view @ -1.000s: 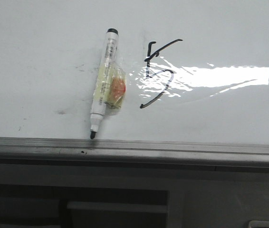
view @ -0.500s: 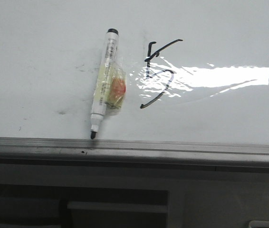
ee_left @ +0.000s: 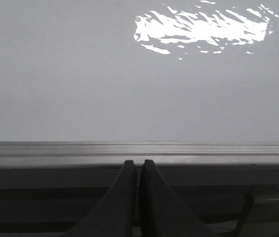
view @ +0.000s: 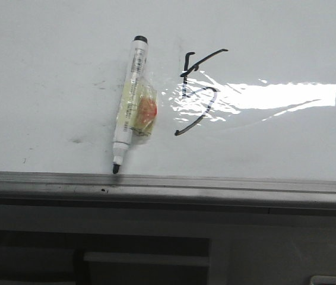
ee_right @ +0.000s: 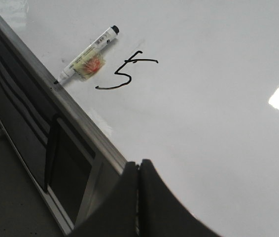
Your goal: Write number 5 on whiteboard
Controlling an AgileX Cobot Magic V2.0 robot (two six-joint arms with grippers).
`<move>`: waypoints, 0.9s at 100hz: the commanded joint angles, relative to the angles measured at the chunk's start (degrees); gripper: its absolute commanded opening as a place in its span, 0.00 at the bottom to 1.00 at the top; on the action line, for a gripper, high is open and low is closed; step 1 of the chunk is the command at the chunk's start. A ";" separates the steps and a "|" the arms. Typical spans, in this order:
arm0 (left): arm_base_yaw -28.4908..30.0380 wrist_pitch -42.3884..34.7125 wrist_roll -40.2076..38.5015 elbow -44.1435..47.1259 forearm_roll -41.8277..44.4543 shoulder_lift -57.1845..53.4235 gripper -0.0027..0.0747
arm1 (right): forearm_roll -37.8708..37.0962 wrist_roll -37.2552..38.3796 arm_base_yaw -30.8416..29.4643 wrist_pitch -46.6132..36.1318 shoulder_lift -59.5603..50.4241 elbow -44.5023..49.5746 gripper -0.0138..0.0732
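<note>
On the glossy whiteboard, a thin black number 5.

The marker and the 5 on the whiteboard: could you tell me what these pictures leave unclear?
- Marker label: too small to read in the front and right wrist views.
- Number 5: glare covers part of its curve in the front view.
- Whiteboard: cut off by the frame edges in every view.
</note>
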 commanded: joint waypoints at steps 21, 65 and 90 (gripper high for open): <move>0.23 -2.89 -0.63 1.51 -0.78 -1.44 0.01 | -0.51 0.05 -0.12 -4.45 0.50 -1.11 0.08; 0.23 -2.89 -0.63 1.51 -0.78 -1.44 0.01 | -0.51 0.05 -0.12 -4.45 -0.15 -1.11 0.08; 0.23 -2.89 -0.63 1.51 -0.78 -1.44 0.01 | -14.19 13.66 -2.06 -12.07 -0.15 4.64 0.08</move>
